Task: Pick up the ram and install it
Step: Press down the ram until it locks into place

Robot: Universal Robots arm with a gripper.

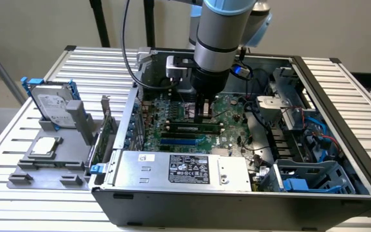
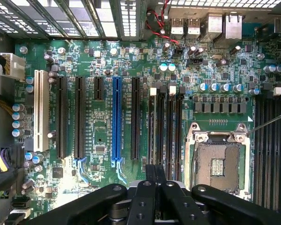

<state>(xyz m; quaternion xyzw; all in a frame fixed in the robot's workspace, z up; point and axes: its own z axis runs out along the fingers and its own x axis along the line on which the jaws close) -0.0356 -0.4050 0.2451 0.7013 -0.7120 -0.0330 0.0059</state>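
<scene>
Your gripper (image 1: 204, 116) stands inside the open computer case (image 1: 340, 96), lowered vertically over the motherboard (image 1: 172, 137). In the exterior view its dark fingers reach down to the board near the black memory slots, but you cannot tell from here whether they are spread or closed, nor whether anything sits between them. A long green stick, the ram (image 1: 187, 128), lies along one of the black slots just beside and below the gripper tip; it appears seated in the slot. The silver power supply (image 1: 185, 169) spans the case edge nearest the camera. To the exterior view's left, on the slatted worktop (image 1: 24, 193), a grey fixture (image 1: 50, 164) holds a silver hard drive (image 1: 51, 101) in its blue frame, standing upright, and a square processor (image 1: 46, 146) lying flat. A green expansion card (image 1: 106, 137) stands on edge between fixture and case.

In the wrist view, your gripper (image 2: 154, 185) shows its black fingers pressed close together, with nothing between them. Beyond it lie the empty processor socket (image 2: 218, 161), a blue expansion slot (image 2: 116, 119) and a white slot (image 2: 40, 110).
</scene>
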